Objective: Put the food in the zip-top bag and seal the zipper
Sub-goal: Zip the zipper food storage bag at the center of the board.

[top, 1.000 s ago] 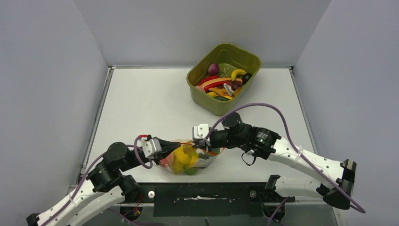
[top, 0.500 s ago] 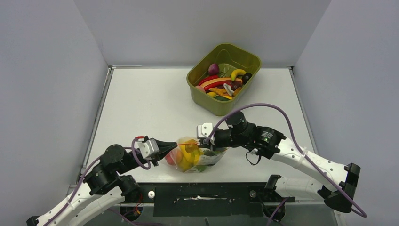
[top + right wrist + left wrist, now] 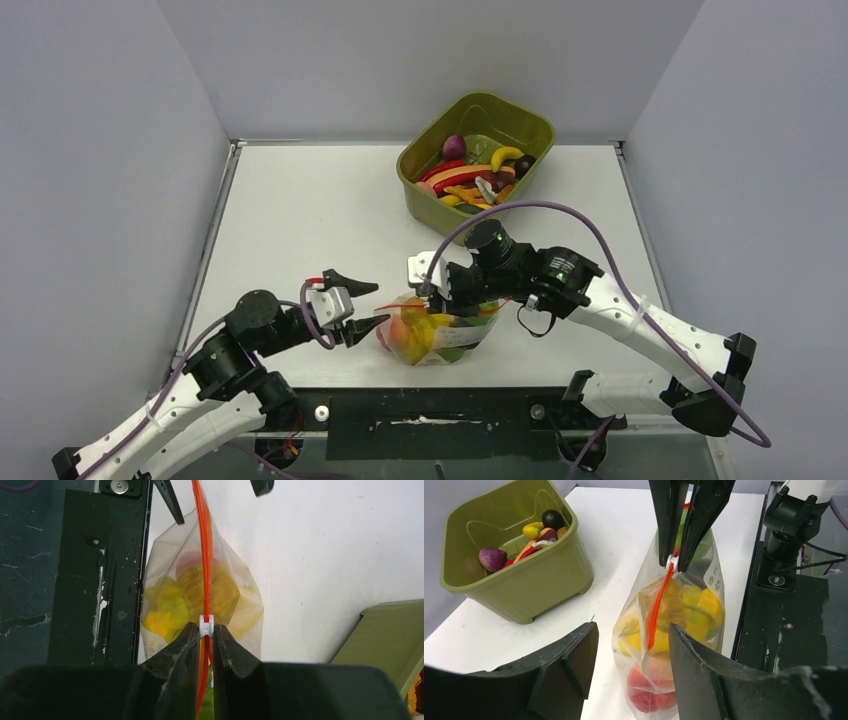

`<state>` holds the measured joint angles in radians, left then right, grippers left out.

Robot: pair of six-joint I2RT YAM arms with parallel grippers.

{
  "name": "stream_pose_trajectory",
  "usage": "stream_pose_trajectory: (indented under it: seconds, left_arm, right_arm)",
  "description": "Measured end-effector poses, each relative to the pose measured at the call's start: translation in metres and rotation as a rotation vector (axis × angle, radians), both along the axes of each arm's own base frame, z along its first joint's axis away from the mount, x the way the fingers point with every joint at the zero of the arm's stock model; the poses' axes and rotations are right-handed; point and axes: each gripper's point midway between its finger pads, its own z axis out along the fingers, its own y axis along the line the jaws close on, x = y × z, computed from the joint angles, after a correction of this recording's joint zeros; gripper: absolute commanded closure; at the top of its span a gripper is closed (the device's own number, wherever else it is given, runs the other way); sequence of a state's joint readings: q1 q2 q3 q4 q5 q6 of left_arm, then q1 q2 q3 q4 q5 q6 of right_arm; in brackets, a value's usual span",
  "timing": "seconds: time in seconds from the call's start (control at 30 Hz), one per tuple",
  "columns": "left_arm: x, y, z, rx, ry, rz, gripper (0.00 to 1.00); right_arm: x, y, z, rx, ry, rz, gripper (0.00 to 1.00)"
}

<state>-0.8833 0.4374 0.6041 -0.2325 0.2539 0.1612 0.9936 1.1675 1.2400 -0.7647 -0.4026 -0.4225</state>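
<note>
The left arm (image 3: 215, 365) came in from the near left corner. It was bent at the elbow and its wrist pointed to the right. The left jaws stood wide open, with nothing between the two black fingers (image 3: 704, 670). The right arm (image 3: 640, 325) stretched in from the near right corner and pointed left. The right jaws were pinched tight on the zipper (image 3: 204, 555). The two sets of jaws faced each other, near but apart.

White table (image 3: 300, 220) (evenly lit) between plain grey walls (image 3: 100, 150).
</note>
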Motion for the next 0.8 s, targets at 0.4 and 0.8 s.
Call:
stream_pose_trajectory:
  seconds: [0.4, 0.8]
  left_arm:
    - [0.001, -0.024, -0.019, 0.086, 0.073, -0.091, 0.56]
    - [-0.002, -0.027, -0.019, 0.086, 0.064, -0.119, 1.0]
  right_arm:
    - [-0.001, 0.011, -0.003, -0.071, 0.022, 0.028, 1.0]
    - [-0.004, 0.015, -0.006, -0.073, 0.033, 0.046, 1.0]
